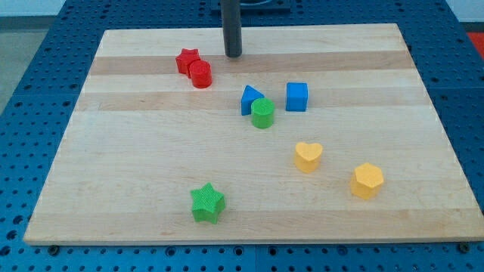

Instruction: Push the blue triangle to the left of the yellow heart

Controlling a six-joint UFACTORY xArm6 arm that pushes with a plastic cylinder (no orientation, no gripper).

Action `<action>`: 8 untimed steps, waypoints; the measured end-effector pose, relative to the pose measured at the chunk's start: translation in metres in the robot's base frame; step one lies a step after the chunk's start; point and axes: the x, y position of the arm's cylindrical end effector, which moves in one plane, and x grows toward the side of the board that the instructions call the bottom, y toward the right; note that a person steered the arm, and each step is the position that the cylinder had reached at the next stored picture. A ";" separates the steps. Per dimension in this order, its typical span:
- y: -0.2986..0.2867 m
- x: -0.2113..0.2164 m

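Observation:
The blue triangle (pixel 249 98) lies near the board's middle, touching a green cylinder (pixel 262 113) at its lower right. The yellow heart (pixel 308 156) lies below and to the right of them, apart from both. My tip (pixel 233 55) is at the view's top, above and slightly left of the blue triangle, with a clear gap between them. It touches no block.
A blue cube (pixel 296 96) sits right of the triangle. A red star (pixel 187 60) and a red cylinder (pixel 200 75) touch each other left of my tip. A yellow hexagon (pixel 367 180) lies at lower right, a green star (pixel 207 203) at the bottom. The wooden board (pixel 113 166) sits on a blue perforated table.

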 end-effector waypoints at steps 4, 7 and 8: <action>0.019 0.089; 0.023 0.143; 0.023 0.154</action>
